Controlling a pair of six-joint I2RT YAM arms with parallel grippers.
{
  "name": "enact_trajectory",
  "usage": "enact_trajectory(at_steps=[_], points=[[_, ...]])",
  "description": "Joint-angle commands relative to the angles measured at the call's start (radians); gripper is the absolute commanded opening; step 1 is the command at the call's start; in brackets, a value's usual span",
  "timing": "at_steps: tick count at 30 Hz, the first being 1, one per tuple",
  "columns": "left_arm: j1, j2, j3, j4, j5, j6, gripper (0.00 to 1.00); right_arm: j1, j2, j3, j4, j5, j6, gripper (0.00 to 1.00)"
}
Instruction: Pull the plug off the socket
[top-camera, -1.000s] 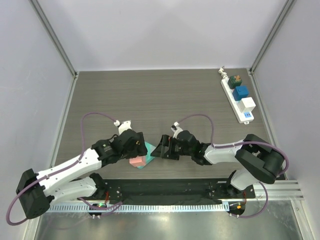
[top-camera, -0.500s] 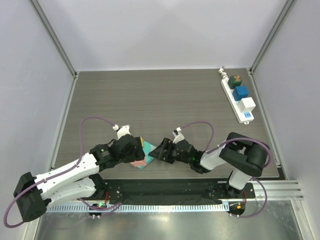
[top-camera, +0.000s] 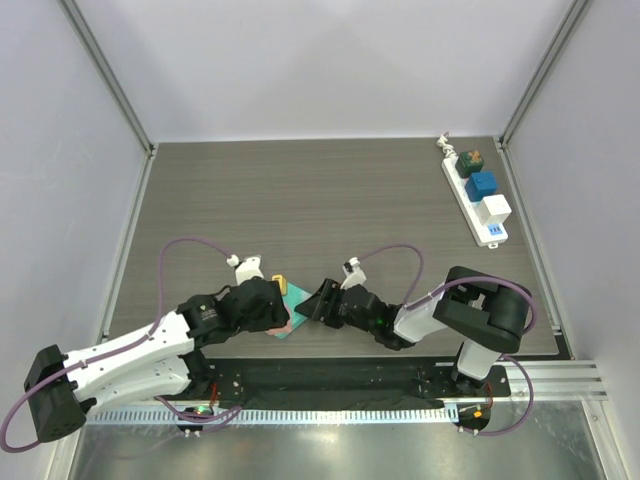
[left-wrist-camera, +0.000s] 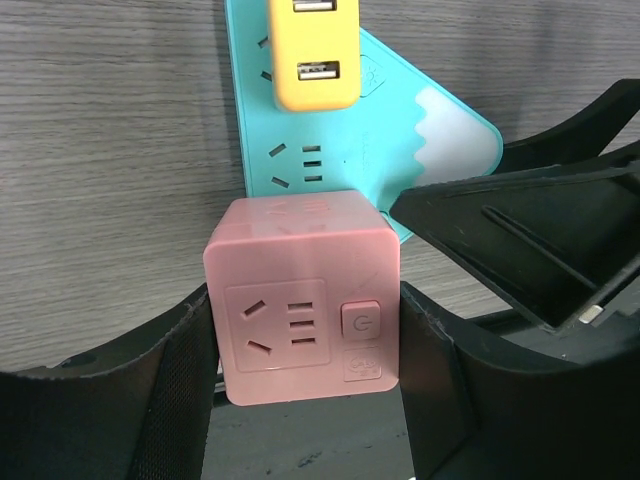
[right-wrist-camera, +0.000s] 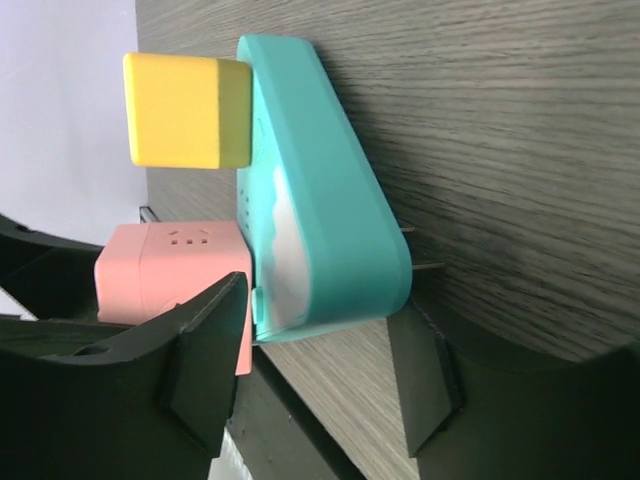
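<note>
Right claw (top-camera: 314, 302) has narrowed, fingers either side of the socket (top-camera: 492, 234).

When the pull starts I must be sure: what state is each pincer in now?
Left pincer: closed on the pink cube plug.
Right pincer: closing on the teal block.

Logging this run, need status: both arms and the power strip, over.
Left fingers tight on pink cube plugged into teal block. Right fingers bracket teal block, contact unclear. White power strip far right, untouched, three plugs in. Nothing lies between.
</note>
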Motion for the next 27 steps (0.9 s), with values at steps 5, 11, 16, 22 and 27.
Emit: enact_trajectory(at_steps=[5, 11, 16, 22, 27], points=[[-0.023, 0.0, 0.01, 0.055, 0.022, -0.025, 0.29, 0.047, 0.04, 0.034, 0.032, 0.136, 0.003, 0.53], [-0.026, 0.008, 0.038, 0.073, 0.047, -0.042, 0.0, 0.048, 0.035, 0.014, 0.012, 0.174, -0.031, 0.2], [-0.028, -0.028, 0.058, 0.084, 0.068, -0.042, 0.0, 0.05, 0.014, 0.006, -0.065, 0.212, -0.042, 0.01], [-0.028, -0.095, 0.075, 0.16, 0.122, -0.016, 0.0, 0.054, 0.012, 0.029, -0.214, 0.263, -0.028, 0.01], [-0.028, -0.16, 0.095, 0.145, 0.082, -0.054, 0.0, 0.068, -0.006, 0.048, -0.355, 0.337, -0.03, 0.01]])
